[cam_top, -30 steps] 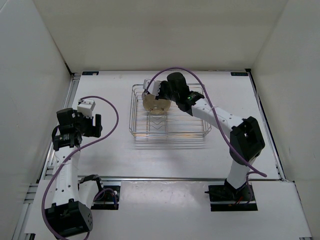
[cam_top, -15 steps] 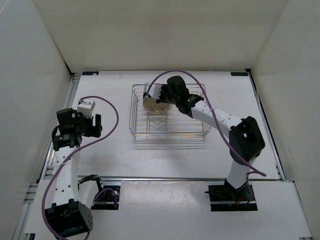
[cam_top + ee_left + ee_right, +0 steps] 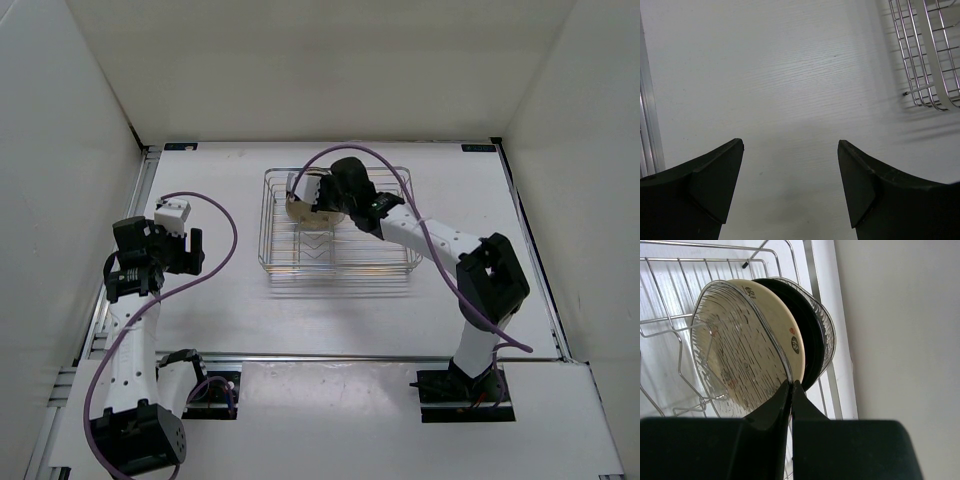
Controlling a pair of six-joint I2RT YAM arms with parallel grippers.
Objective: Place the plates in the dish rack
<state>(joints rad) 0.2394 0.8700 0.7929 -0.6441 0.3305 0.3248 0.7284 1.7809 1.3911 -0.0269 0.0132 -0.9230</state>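
While the left claw (image 3: 790,146) hangs wide over the bench (image 3: 790,70), the translucent grey plate (image 3: 735,355) stands in the dish rack (image 3: 375,245) against the tan plate (image 3: 785,322), its rim pinched in the shut right claw (image 3: 791,386), which should release only once it rests steady.

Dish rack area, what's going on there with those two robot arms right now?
The right gripper is shut on the rim of the front clear plate, holding it on edge in the dish rack. Behind it stand the tan plate, the black plate and a second clear plate. The left gripper hangs open over the table to the left, holding nothing.
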